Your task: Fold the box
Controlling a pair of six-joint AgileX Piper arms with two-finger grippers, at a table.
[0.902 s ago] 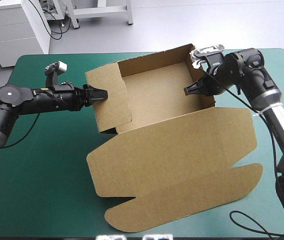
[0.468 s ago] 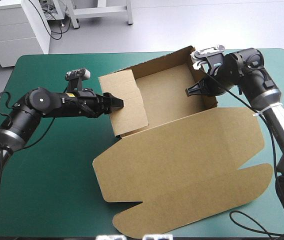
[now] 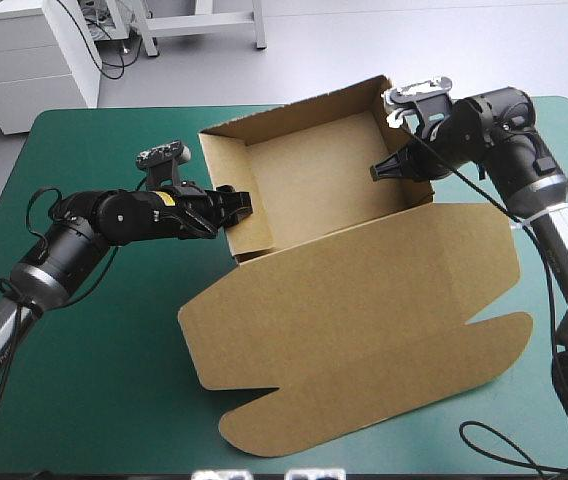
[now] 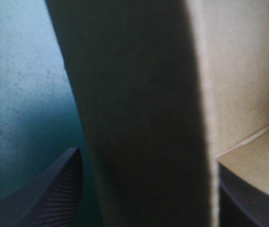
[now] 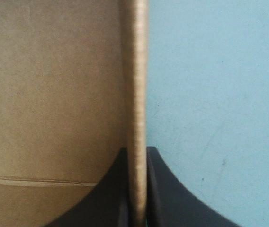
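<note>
Box [image 3: 314, 180] walls stand raised; lid juts out above your bench [image 3: 94, 380], unfolded. Your right gripper [image 5: 137, 150] pinches one wall; left gripper [image 4: 147, 160] straddles another, fingers apart.

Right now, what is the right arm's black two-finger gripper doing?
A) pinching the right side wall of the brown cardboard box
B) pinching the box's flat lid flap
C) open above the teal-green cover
A: the right gripper has its fingers tight against both faces of the upright right wall of the brown cardboard box.
</note>
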